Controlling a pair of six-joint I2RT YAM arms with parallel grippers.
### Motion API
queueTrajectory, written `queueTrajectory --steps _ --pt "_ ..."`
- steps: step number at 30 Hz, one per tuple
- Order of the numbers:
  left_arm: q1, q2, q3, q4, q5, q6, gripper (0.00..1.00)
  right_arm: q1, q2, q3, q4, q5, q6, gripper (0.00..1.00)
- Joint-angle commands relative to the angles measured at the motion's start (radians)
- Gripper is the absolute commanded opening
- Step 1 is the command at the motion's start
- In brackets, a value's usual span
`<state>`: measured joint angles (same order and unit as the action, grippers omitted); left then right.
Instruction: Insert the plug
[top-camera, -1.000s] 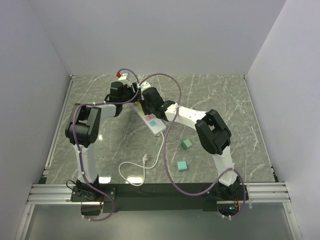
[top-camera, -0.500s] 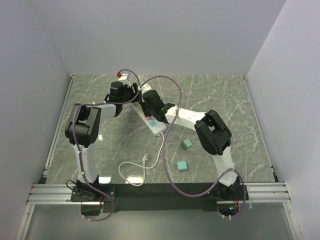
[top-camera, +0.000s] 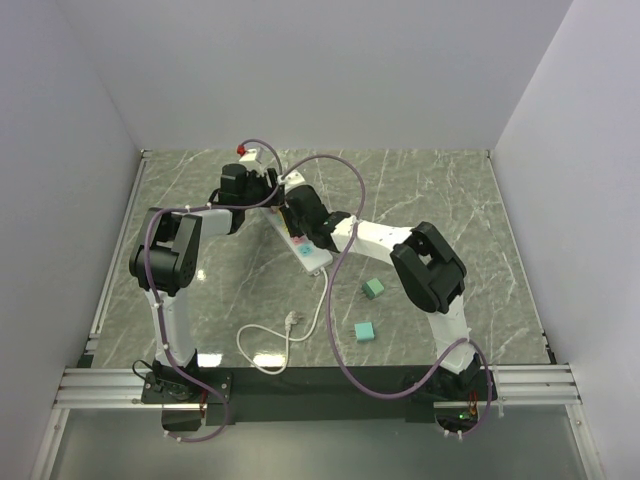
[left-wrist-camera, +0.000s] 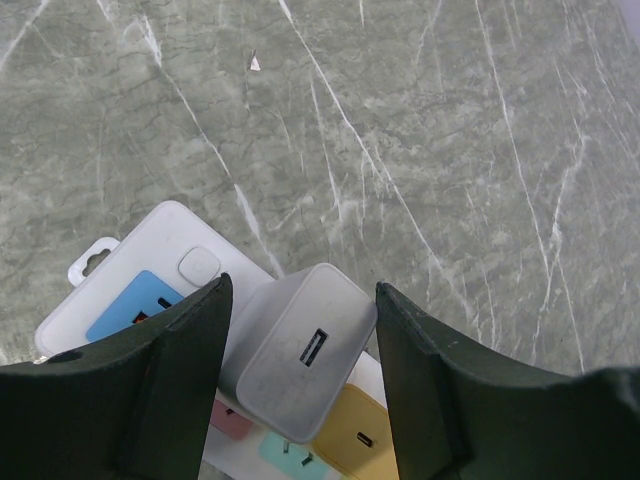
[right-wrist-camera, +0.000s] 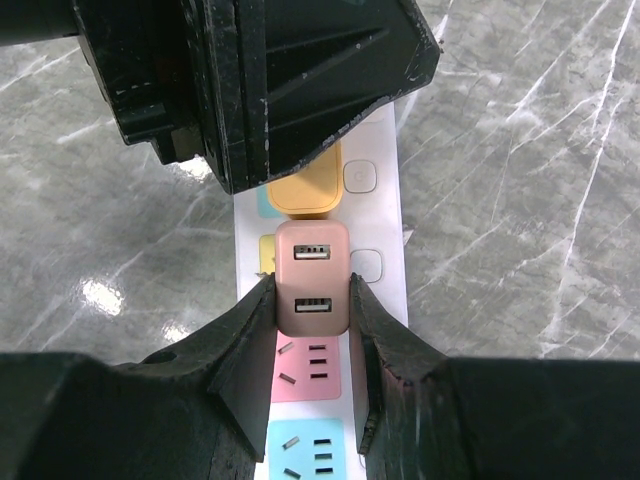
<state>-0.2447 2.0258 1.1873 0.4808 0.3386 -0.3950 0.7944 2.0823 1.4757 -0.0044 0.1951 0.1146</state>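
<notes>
A white power strip (top-camera: 312, 258) with coloured sockets lies at the table's middle back. My right gripper (right-wrist-camera: 312, 285) is shut on a pink two-port USB charger (right-wrist-camera: 312, 262). It holds the charger upright on the strip (right-wrist-camera: 385, 320), between an orange plug (right-wrist-camera: 305, 190) and the free pink socket (right-wrist-camera: 312, 372). Its prongs are hidden. My left gripper (left-wrist-camera: 303, 290) is part open around a white USB charger (left-wrist-camera: 300, 355) that stands on the strip (left-wrist-camera: 150, 240) beside the orange plug (left-wrist-camera: 365, 430). In the top view the two grippers, left (top-camera: 262, 190) and right (top-camera: 298, 215), sit close together.
Two teal blocks (top-camera: 373, 288) (top-camera: 364, 331) lie to the right of the strip. The strip's white cable (top-camera: 270, 345) loops near the front, its plug end (top-camera: 293, 318) lying loose. Grey walls close in the table on three sides.
My right arm has shifted slightly with the pink charger, settling lower over the strip. My left gripper has stayed put on the white charger.
</notes>
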Motion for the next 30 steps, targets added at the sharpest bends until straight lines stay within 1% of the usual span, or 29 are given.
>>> queueTrajectory --steps 1,9,11,21,26,30 --pt "-0.034 -0.030 -0.011 -0.088 0.054 0.028 0.64 0.029 0.051 -0.052 -0.243 -0.043 0.028 0.00" --pt "-0.047 -0.050 -0.020 -0.094 0.073 0.045 0.64 0.058 -0.005 -0.110 -0.233 -0.072 0.066 0.00" --pt "-0.050 -0.047 -0.015 -0.108 0.079 0.056 0.64 0.062 -0.008 -0.117 -0.223 -0.101 0.082 0.00" --pt "-0.064 -0.042 -0.032 -0.140 0.085 0.084 0.64 0.069 0.030 -0.161 -0.190 -0.129 0.151 0.00" --pt "-0.067 -0.044 -0.040 -0.145 0.092 0.088 0.64 0.086 0.059 -0.163 -0.204 -0.118 0.168 0.00" --pt "-0.068 -0.047 -0.040 -0.150 0.092 0.091 0.64 0.103 0.084 -0.143 -0.235 -0.077 0.168 0.00"
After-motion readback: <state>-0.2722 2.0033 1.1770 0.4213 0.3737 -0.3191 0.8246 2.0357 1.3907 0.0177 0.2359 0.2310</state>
